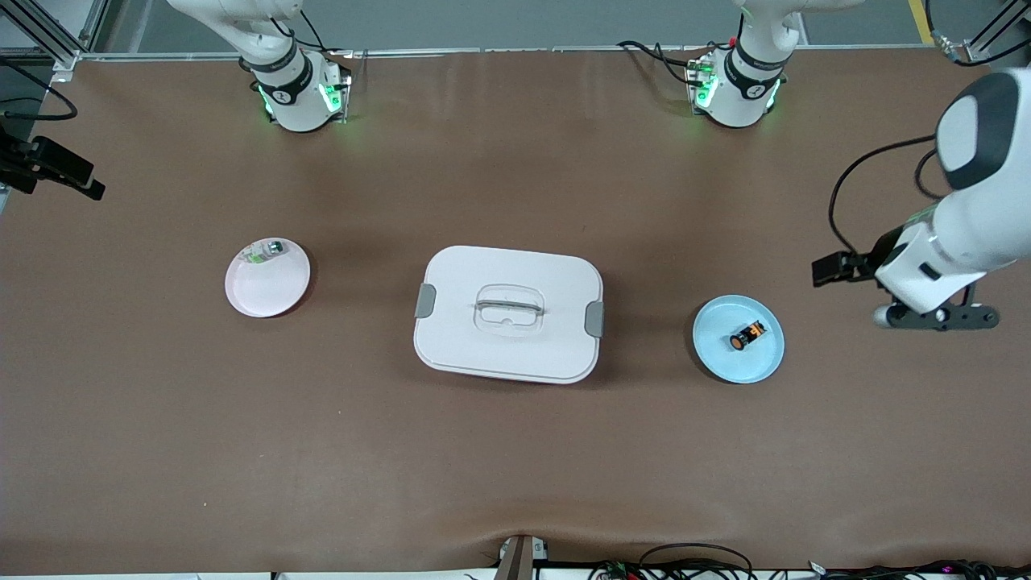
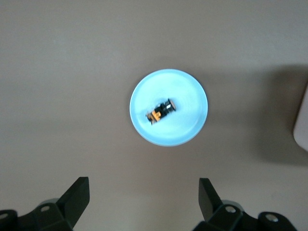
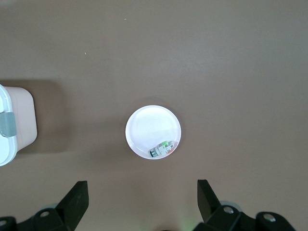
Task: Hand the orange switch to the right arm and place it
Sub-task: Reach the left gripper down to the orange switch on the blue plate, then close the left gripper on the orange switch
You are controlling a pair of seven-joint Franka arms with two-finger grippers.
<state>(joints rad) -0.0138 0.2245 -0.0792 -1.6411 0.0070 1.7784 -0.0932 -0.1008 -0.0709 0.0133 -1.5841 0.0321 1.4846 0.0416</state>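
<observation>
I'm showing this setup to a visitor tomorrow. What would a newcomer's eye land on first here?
Probably the big white lidded box in the middle of the table. Next come the two plates: a blue plate toward the left arm's end, holding the orange switch, and a pink plate toward the right arm's end with a small green-capped piece. The left gripper hangs open beside the blue plate.

A lidded white container [image 1: 508,313] with grey latches sits mid-table. Toward the right arm's end, a pink plate [image 1: 267,278] holds a green-capped clear piece [image 1: 265,251].
</observation>
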